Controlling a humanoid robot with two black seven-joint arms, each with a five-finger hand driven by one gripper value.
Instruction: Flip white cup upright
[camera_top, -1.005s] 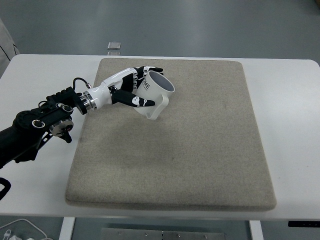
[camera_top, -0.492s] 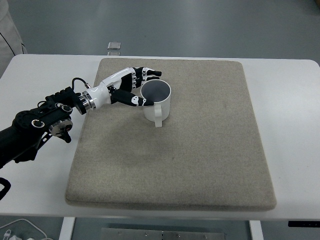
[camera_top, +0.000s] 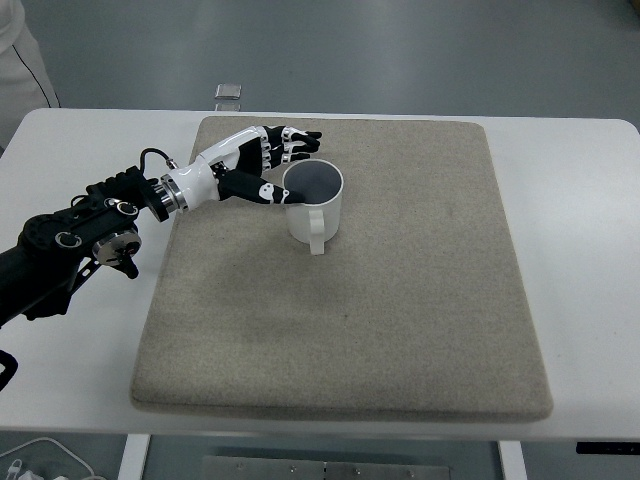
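A: What surface fills the view?
B: A white counter (camera_top: 590, 250) with rounded corners, carrying a large beige felt mat (camera_top: 400, 300) with a raised edge.

A: And beyond the counter?
B: A smooth grey floor (camera_top: 400, 50) under even, soft light. A small square metal plate (camera_top: 229, 92) lies on it just past the counter's far edge. White cables (camera_top: 40, 462) show at lower left.

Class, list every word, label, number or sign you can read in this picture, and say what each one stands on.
None can be read.
White cup: upright, no print on the side that shows.
Left hand: black and white markings only, no letters.
Small grey object beyond the table's far edge: too small to tell.
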